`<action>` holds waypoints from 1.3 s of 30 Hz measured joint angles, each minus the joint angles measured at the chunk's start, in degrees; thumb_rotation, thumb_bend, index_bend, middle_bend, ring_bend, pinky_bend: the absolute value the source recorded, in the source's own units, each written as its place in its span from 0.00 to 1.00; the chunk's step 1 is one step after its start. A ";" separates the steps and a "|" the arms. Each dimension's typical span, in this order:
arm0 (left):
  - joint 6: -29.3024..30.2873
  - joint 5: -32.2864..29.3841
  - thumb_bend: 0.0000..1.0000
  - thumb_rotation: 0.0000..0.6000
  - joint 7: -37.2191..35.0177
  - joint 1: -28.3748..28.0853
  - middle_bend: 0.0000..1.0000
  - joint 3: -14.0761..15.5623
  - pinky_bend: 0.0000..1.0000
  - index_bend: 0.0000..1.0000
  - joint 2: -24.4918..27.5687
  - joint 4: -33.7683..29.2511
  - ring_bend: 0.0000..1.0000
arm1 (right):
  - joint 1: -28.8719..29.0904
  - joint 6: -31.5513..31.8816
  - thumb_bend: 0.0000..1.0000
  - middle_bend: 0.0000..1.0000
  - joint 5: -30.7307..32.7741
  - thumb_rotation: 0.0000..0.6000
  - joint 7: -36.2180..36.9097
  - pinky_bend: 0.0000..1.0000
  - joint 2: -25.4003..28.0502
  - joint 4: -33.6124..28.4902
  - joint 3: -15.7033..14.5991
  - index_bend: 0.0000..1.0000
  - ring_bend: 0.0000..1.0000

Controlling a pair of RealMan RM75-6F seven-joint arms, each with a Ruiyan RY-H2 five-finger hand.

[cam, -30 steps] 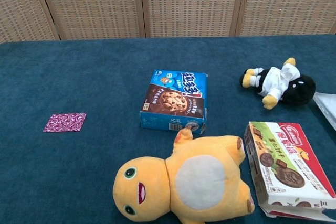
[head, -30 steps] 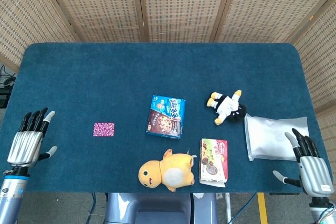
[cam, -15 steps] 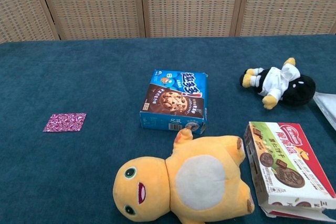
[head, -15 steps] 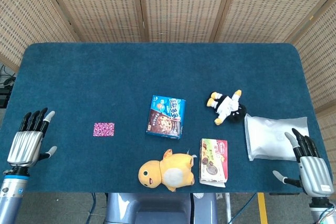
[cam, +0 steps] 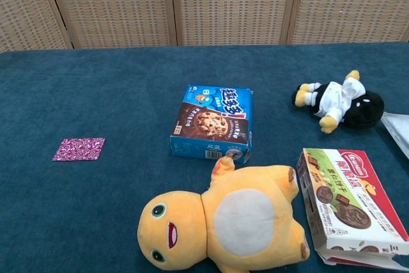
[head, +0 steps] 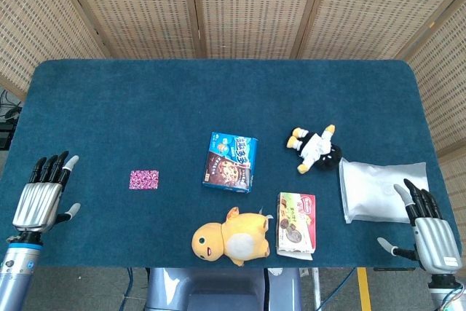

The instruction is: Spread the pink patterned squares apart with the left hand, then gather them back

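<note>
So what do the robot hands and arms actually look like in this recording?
Left robot hand and right robot hand match: ribbed silver metal backs, black fingers with pale grey tips, grey thumbs. Each sits on a dark wrist ring; the left forearm shows silver-grey with a blue band. Loose cables are visible below the table.

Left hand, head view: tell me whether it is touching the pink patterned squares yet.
No. The left hand hovers open near the left edge of the blue table, with bare cloth between it and the pink patterned squares.

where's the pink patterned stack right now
In the head view the pink patterned squares lie flat on the table's left part, between the left hand and the blue cookie box, touching neither.
</note>
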 measured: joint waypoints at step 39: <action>-12.73 -16.42 0.95 1.00 12.34 -9.77 0.07 -2.57 0.00 0.00 0.46 -4.56 0.00 | 0.25 -0.41 0.10 0.00 0.44 1.00 3.00 0.00 0.34 0.74 0.30 0.04 0.00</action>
